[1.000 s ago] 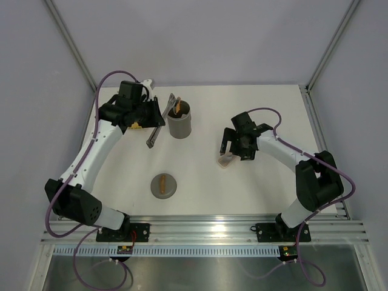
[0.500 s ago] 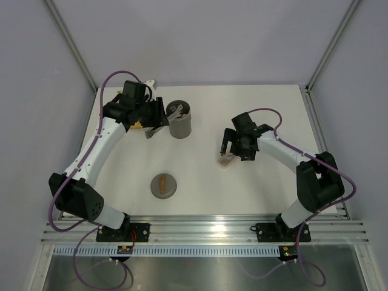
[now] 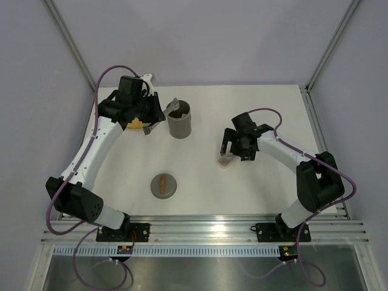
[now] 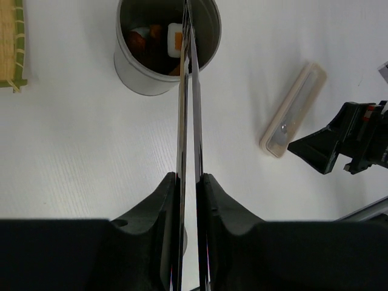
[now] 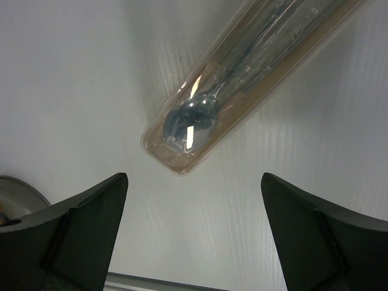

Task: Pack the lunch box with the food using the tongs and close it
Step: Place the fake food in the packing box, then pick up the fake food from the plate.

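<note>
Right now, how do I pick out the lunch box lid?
Find the upright grey lunch box at the table's far side. Toward the near edge lies the lid: a flat round grey disc with a brown handle, unlike the pale oblong cutlery case.

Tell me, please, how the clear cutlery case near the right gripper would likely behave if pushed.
The cutlery case looks rigid, flat and smooth, so it would probably slide rather than roll or tip. The spoon inside may shift or rattle.

Tips of tongs (image 4: pixel 187 121), lunch box (image 4: pixel 130 70) rim cut off
</note>
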Tool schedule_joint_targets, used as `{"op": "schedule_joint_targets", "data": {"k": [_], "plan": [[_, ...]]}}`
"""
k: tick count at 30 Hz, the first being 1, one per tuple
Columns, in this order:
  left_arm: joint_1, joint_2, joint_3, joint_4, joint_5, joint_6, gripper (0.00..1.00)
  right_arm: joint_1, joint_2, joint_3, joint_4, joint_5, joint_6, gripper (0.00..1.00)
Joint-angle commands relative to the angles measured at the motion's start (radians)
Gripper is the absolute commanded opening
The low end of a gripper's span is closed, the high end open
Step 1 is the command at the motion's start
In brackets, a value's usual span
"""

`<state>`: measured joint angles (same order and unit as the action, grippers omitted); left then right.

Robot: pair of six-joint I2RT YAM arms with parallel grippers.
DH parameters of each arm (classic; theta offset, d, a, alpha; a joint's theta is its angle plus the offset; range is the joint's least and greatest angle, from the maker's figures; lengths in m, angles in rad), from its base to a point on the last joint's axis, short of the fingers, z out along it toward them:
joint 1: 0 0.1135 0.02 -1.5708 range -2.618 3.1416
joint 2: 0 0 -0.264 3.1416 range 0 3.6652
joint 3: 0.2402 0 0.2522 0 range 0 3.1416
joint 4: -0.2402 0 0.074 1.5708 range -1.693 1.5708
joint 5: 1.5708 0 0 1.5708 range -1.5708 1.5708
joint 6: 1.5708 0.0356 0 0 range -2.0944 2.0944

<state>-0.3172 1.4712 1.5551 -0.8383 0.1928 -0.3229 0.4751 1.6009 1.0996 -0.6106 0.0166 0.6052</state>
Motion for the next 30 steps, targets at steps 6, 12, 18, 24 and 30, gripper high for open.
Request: {"op": "schedule_joint_targets", "data": {"k": [6,12,18,24,30], "plan": [[0.013,-0.049,0.145,-0.016,-0.122,0.038,0.11,0.011,-0.018,0.019,0.011,0.014,0.011,1.00],[0.162,0.009,0.201,-0.050,-0.253,0.062,0.27,0.013,-0.018,0.019,0.020,0.016,0.014,1.00],[0.259,0.109,0.194,0.007,-0.369,0.036,0.43,0.013,0.014,0.026,0.035,-0.006,0.015,0.99],[0.300,0.274,0.299,-0.008,-0.375,0.022,0.46,0.013,0.019,0.037,0.034,-0.007,0.008,0.99],[0.311,0.409,0.419,-0.027,-0.424,0.030,0.50,0.013,0.033,0.049,0.028,-0.012,0.004,0.99]]}}
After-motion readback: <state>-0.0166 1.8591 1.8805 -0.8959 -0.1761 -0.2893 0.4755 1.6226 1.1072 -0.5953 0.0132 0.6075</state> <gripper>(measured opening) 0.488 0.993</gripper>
